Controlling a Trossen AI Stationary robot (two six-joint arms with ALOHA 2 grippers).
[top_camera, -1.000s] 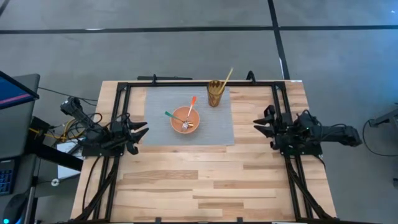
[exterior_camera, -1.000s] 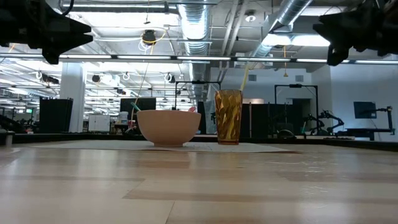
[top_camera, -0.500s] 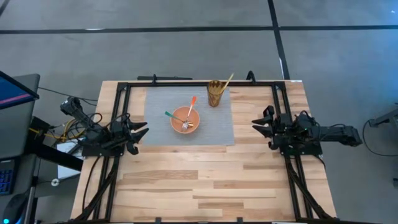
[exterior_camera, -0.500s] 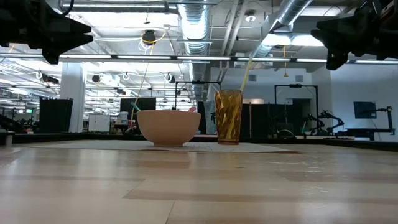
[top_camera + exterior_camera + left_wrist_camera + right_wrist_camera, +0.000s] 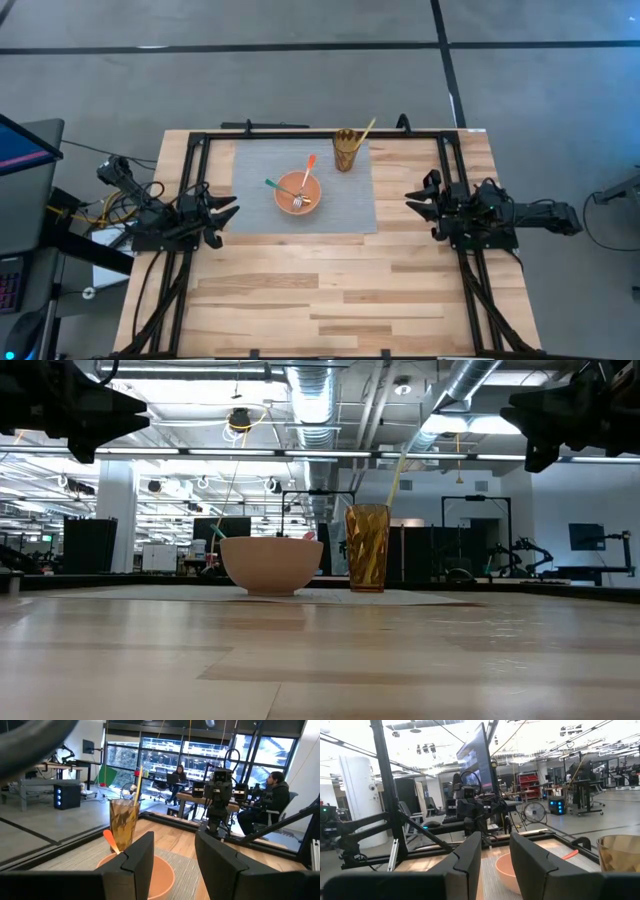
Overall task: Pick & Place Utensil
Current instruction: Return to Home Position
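An orange bowl [image 5: 298, 191] sits on a grey mat [image 5: 250, 165] at the far middle of the table. In it lie an orange-handled fork [image 5: 309, 164] and a green-handled utensil [image 5: 271, 184], the two handles resting on the rim. An amber cup [image 5: 346, 151] stands on the mat to the bowl's far right, and a yellow utensil [image 5: 365, 128] leans in it. My left gripper [image 5: 228, 212] hovers open left of the mat. My right gripper [image 5: 414, 200] hovers open right of it. Both are raised above the table [image 5: 130, 415] [image 5: 520, 405].
A black frame [image 5: 300, 134] runs along the table's far edge and down both sides beside the arms. The near half of the wooden table [image 5: 320, 300] is bare. People sit at desks in the room beyond, seen in the left wrist view [image 5: 275, 790].
The yellow utensil in the cup has tipped over a little farther toward the table's right. My right gripper has shifted slightly toward the table's left, toward the mat, still open.
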